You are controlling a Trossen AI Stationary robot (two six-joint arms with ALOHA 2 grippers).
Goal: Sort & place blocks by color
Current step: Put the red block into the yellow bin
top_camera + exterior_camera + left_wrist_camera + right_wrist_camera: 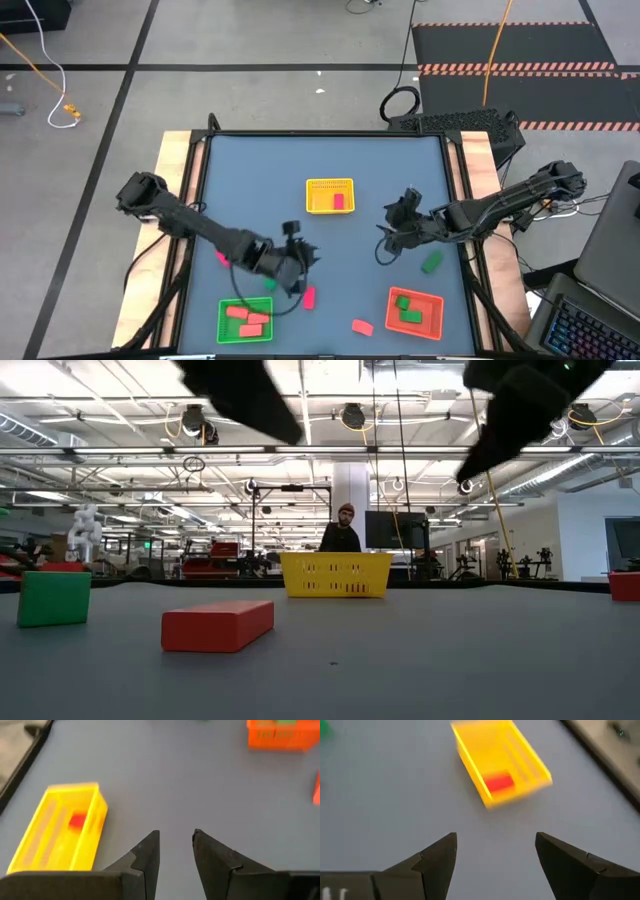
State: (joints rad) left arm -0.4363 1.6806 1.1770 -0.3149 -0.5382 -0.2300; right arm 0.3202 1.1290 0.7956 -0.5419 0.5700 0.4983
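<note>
Both arms hover above the blue table (330,180) with nothing in their grasp. The right gripper (495,854) holds its fingers wide apart; the left gripper (176,851) shows a narrow gap. 1 red block (338,201) lies in the yellow basket (329,184). A green block (431,263) rests just beside the right gripper.

A yellow basket (329,196) sat on the desk (260,170) ahead of both jaws; green basket (246,322), red basket (414,312), laptop (605,300) lay nearby; a person (341,532) stood beyond.
</note>
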